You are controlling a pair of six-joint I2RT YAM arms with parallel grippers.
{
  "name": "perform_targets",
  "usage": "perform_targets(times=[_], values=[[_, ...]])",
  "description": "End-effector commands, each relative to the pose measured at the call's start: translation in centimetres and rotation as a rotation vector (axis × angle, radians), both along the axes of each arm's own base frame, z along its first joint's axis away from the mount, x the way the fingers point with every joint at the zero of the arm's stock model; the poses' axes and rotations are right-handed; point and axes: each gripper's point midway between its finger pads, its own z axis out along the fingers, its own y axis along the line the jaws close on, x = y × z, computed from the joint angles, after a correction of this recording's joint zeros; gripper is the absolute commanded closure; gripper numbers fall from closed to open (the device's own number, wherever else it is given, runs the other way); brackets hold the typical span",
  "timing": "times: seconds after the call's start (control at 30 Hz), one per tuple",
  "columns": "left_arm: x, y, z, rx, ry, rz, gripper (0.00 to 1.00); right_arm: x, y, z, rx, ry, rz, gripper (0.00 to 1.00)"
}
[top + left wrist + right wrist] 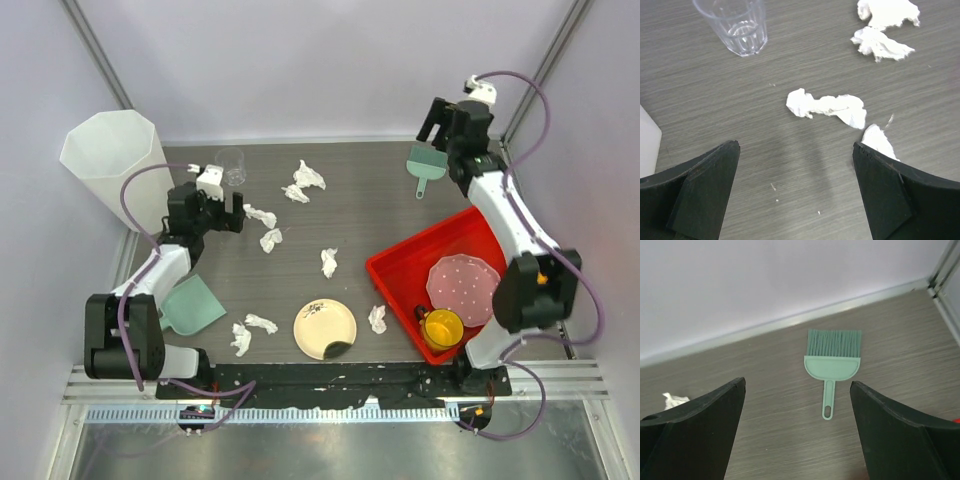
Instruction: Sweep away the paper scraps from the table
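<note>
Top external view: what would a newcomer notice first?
White paper scraps litter the middle and left of the dark table. The bright red tray at near right holds a pink plate and a yellow cup. A green brush lies at far right, just ahead of the open right gripper.

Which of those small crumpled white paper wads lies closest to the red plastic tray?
The crumpled white paper wad between the round cream plate and the red plastic tray; it sits just outside the tray's wall, the others farther away.
</note>
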Motion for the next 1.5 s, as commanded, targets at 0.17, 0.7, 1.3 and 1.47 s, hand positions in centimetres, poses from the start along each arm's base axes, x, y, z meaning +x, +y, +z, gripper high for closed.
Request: perform_targets(times=[0.17,0.7,1.3,1.47], values=[[-3.8,-0.7,0.7,0.065,0.273,-0.128,0.00,5.8,0.4,-16.7,-0.152,0.657,-0.034,0.17],[-4.1,-0.5,0.2,0.070,0.305,-0.125,0.03,3.7,0.9,-28.6,-0.097,0.910,0.045,0.28],[-4.7,-2.1,0.6,0.019,0.332,-0.206,0.03,2.5,4.2,-25.5,-0.047,0.872,0.301,0.99],[-5.4,-5.0,1.6,-0.009,0.291,-0.424,0.01,0.8,8.1,-21.3,0.075,0.796,0.420,0.99]])
